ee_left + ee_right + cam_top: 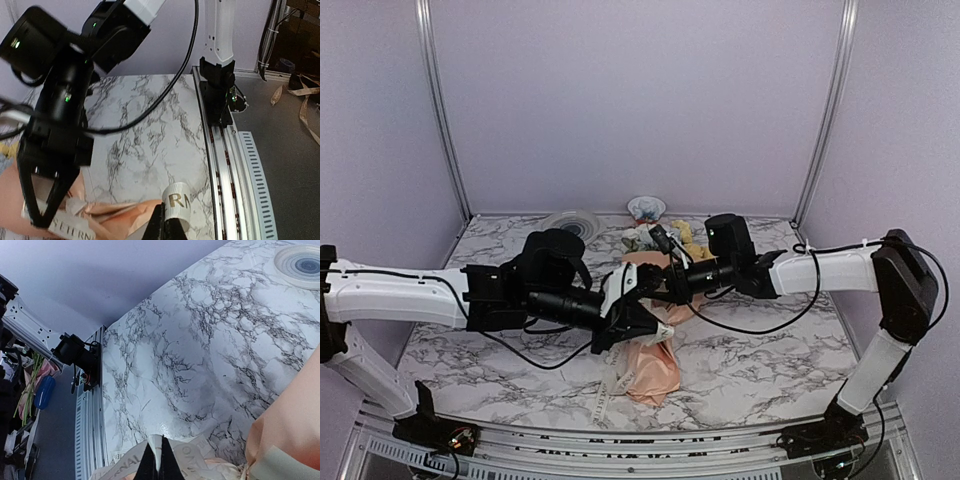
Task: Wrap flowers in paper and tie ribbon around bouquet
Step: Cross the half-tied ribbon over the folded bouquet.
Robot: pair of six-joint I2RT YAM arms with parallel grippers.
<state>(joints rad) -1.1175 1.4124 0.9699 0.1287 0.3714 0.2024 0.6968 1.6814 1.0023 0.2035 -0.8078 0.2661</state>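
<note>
Tying step, by the look of it: both lengths of the ribbon (177, 202) are in hand over the bouquet (655, 360), and no bow shows yet. Your left gripper (165, 222) has its fingers pressed together on a printed length, which curls up in a loop right off the tips. Your right gripper (159, 452) is likewise pressed together, with ribbon fanning out on both sides of its tips. In the left wrist view it sits across from you, nipping a printed length just above the paper (125, 220). The peach paper lies directly under both sets of fingertips, its narrow end trailing back toward the arm bases. The flowers (688, 236) poke out beyond the grippers on the far side. Draw the two lengths apart level and slowly, so the cinch lands on the cone's waist, not the blooms. Pull evenly; a harder tug on one side would likely roll the cone across the table (200, 340). The ribbon looks thin and floppy and may slip through the tips. Stay off the paper, which looks easy to crease. Whether a knot sits between the grippers you cannot tell, because the arms hide it.
</note>
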